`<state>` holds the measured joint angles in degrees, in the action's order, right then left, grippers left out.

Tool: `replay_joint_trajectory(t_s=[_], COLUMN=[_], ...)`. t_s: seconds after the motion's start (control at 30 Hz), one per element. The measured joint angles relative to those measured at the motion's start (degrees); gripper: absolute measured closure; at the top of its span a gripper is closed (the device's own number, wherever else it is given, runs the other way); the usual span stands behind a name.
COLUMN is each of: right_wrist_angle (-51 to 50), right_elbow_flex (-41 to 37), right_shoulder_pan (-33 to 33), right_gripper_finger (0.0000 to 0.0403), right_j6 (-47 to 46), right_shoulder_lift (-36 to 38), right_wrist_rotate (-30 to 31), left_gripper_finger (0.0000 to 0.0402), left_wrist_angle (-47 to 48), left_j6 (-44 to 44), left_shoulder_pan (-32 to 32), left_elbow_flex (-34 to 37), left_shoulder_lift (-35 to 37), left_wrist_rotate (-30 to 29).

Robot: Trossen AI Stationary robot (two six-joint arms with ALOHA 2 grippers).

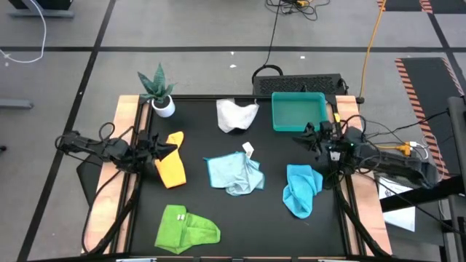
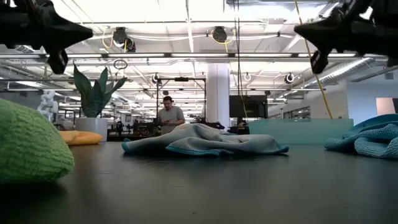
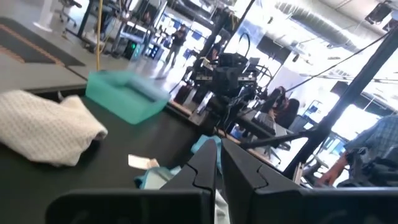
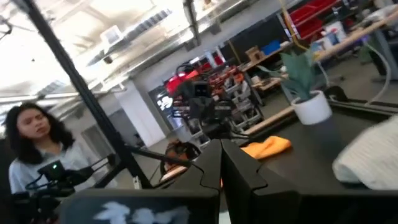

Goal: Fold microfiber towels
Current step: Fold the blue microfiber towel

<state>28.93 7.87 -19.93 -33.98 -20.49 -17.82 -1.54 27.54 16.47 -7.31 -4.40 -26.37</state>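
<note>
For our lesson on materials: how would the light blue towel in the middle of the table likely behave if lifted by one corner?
The light blue towel would probably droop limply, since it already lies crumpled in soft folds. It looks light for its size, being thin cloth. Its white tag would likely dangle freely.

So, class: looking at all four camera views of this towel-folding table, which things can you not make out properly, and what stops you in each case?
- Lime green towel, low view: cut off by the picture's left edge.
- Turquoise towel, low view: runs off the right edge.
- Teal tray, left wrist view: blurred, so its inside is unclear.
- Light blue towel, left wrist view: mostly hidden behind the left gripper.
- Small tag on the light blue towel, high view: too small to read.
</note>
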Motion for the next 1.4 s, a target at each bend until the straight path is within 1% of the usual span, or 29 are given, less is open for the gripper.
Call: replay_joint_trajectory(t_s=[0.2, 0.3, 0.4, 0.47, 0.53, 0.57, 0.67, 0.77, 0.87, 1.07, 1.13, 1.27, 1.33, 1.4], right_wrist_angle=[0.0, 0.1, -0.1, -0.2, -3.9, -7.4, -18.8, -26.5, -30.5, -34.0, -34.5, -35.1, -35.0, -35.0], right_elbow_flex=[7.3, 12.1, 17.7, 21.6, 25.4, 27.3, 32.0, 34.3, 34.6, 34.6, 34.6, 34.6, 34.6, 34.6], right_shoulder_pan=[7.1, 12.0, 17.2, 20.3, 22.3, 22.9, 24.0, 24.9, 26.2, 30.2, 30.9, 31.4, 31.3, 31.3], right_gripper_finger=[0.0403, 0.0403, 0.0403, 0.0403, 0.0403, 0.0403, 0.0403, 0.0403, 0.0403, 0.0403, 0.0403, 0.0402, 0.0394, 0.0378], right_j6=[2.3, 6.0, 12.8, 13.3, 8.1, 4.6, -1.6, -10.9, -21.9, -35.3, -37.7, -38.3, -36.9, -35.7], right_shoulder_lift=[-13.7, -21.6, -29.9, -35.6, -40.9, -43.5, -50.4, -55.6, -58.8, -62.6, -64.0, -66.5, -67.4, -67.4], right_wrist_rotate=[-0.2, -0.2, 2.2, 3.9, 6.0, 6.2, 4.0, 5.1, 8.3, 15.6, 18.0, 20.6, 21.0, 21.1], left_gripper_finger=[0.0378, 0.0378, 0.0378, 0.0378, 0.0378, 0.0378, 0.0378, 0.0378, 0.0378, 0.0378, 0.0378, 0.0378, 0.0378, 0.0378], left_wrist_angle=[-3.7, -4.7, -5.5, -5.8, -5.8, -5.8, -5.8, -5.8, -5.7, -4.9, -4.4, -4.1, -4.2, -4.2], left_j6=[-1.5, -2.4, -3.3, -3.4, -3.4, -3.4, -3.8, -5.6, -6.6, -7.1, -7.4, -7.4, -7.4, -7.3], left_shoulder_pan=[0.0, -0.1, -0.1, -0.1, -0.1, -0.1, -0.1, -0.1, -0.1, -0.1, -0.1, -0.1, -0.1, -0.1], left_elbow_flex=[-0.1, -0.5, -0.7, -0.7, -0.7, -0.7, -0.7, -0.8, -0.8, -0.8, -0.8, -0.8, -0.8, -0.8], left_shoulder_lift=[-10.1, -15.2, -18.7, -20.0, -20.8, -20.9, -20.9, -20.9, -20.9, -20.9, -20.9, -21.1, -21.1, -21.1], left_wrist_rotate=[-0.1, 0.7, 0.9, 0.9, 0.9, 0.9, 0.9, 0.9, 1.4, 4.4, 5.5, 6.3, 7.0, 7.9])
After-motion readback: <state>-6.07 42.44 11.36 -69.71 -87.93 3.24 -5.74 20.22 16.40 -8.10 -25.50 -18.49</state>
